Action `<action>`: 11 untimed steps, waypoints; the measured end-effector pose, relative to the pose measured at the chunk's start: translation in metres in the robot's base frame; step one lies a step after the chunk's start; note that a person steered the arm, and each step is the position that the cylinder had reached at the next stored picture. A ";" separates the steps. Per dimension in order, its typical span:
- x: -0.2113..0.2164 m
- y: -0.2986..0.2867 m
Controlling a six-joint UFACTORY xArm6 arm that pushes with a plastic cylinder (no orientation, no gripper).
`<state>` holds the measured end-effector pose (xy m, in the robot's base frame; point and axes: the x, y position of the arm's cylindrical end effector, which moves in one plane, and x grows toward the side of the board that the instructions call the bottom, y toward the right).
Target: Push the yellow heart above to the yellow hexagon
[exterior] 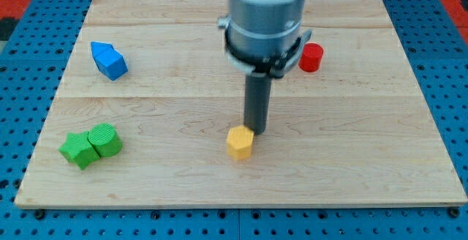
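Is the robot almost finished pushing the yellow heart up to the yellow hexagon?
Hard to say. Only one yellow block shows, and it looks like the hexagon. No yellow heart is visible; the arm may hide it. My tip sits at that block's upper right edge. Nothing looks done yet: the heart still has to turn up and be pushed above this block.

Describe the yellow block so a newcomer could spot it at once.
Start from the wooden board and find the dark rod hanging near its middle. At my tip, just toward the view's bottom left, sits the yellow hexagon. It is the only yellow piece visible; the blue block, red cylinder and green blocks lie far off.
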<state>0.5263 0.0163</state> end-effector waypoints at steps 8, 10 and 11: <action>-0.209 0.042; -0.161 0.021; -0.155 -0.026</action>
<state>0.3712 -0.0095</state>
